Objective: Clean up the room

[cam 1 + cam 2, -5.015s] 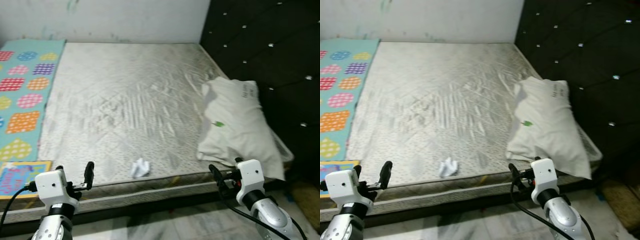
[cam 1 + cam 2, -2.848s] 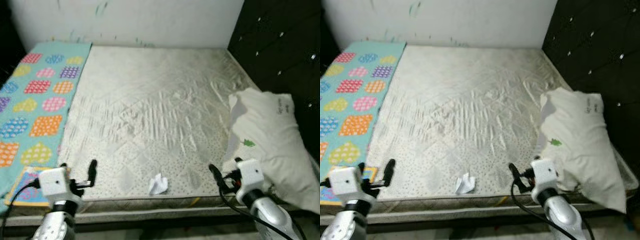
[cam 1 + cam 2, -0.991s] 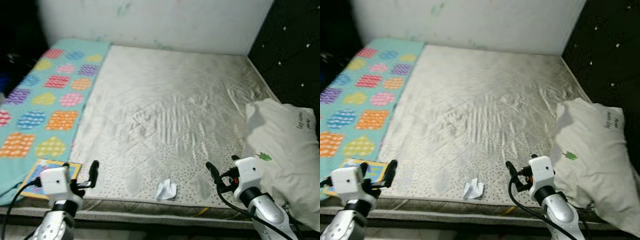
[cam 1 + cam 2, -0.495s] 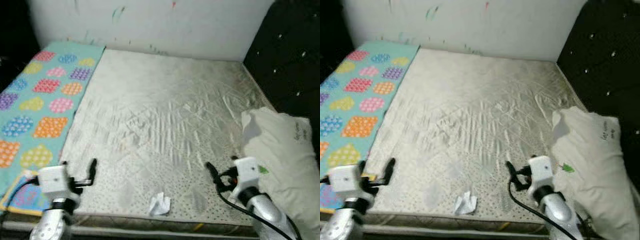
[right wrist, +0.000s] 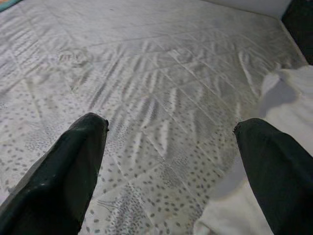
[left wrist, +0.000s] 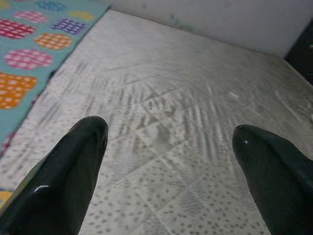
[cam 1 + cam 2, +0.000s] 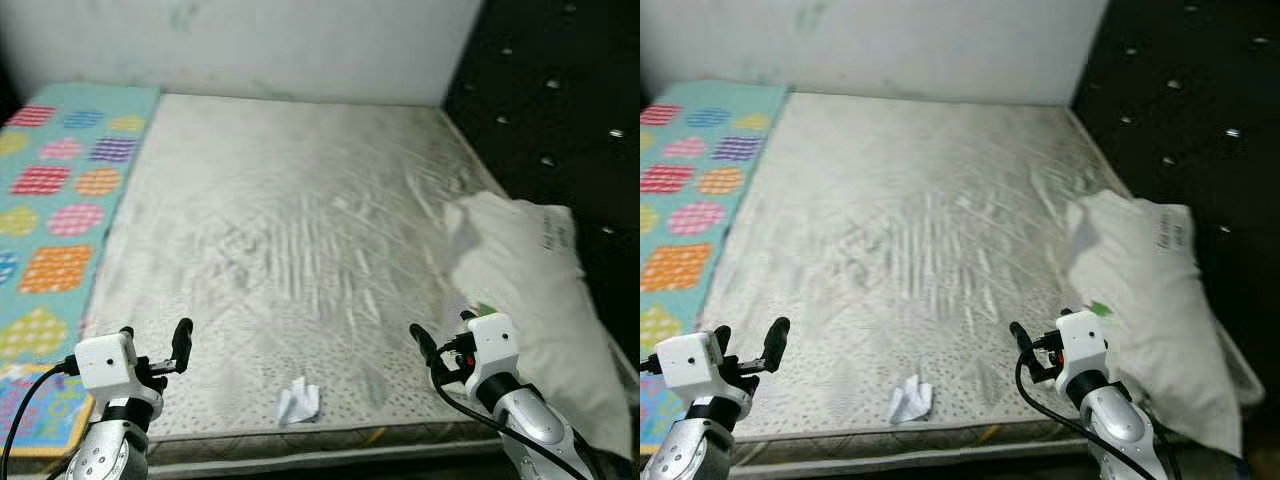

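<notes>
A crumpled white paper (image 7: 298, 401) lies on the grey quilted mattress (image 7: 280, 220), close to its front edge and between my two arms. My left gripper (image 7: 158, 348) hovers open over the mattress's front left corner, to the left of the paper, with nothing between its fingers (image 6: 73, 166). To the right of the paper, my right gripper (image 7: 443, 336) is open and empty too, its fingers (image 5: 73, 161) pointing across the mattress. A white pillow (image 7: 530, 290) lies rumpled on the mattress's right side, just beyond the right gripper.
A turquoise mat with coloured patches (image 7: 50, 190) runs along the mattress's left side, with a colourful flat book (image 7: 35, 415) at its near end. The black tufted headboard (image 7: 560, 100) rises on the right. A pale wall (image 7: 250, 45) closes the far side.
The view of the room has shifted to the left, so the camera has turned right. Paper and pillow have shifted in relation to both open grippers.
</notes>
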